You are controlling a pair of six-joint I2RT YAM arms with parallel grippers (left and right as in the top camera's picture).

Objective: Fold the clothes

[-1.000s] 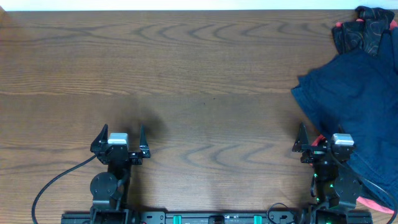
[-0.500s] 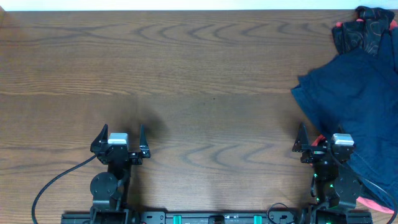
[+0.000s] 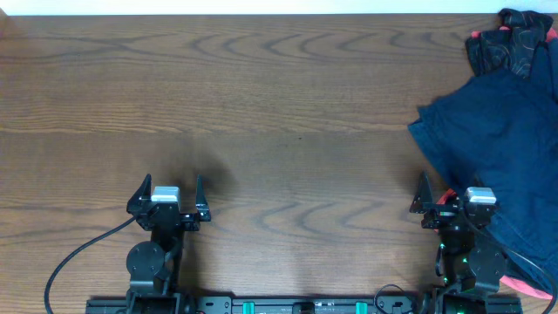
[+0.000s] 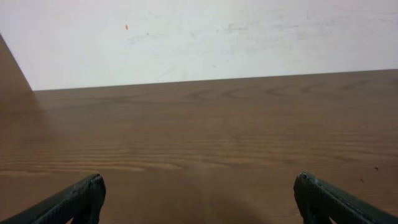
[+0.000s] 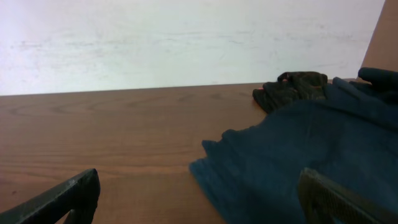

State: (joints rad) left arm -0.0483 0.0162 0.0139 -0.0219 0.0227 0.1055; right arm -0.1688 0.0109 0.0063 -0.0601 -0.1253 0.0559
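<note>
Overhead, the wooden counter (image 3: 279, 87) carries the navy clothes (image 3: 497, 139) heaped at 3 o'clock, a black patterned garment (image 3: 514, 39) at 1 o'clock beyond them. The left gripper (image 3: 172, 186) sits at 7 o'clock and the right gripper (image 3: 454, 195) at 5 o'clock beside the clothes, both with fingers spread wide, holding nothing.

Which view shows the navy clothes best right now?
Overhead: the navy clothes lie spread at the table's right side, partly off frame. Right wrist catches a large part of them, low-angle; left wrist shows none of them.
</note>
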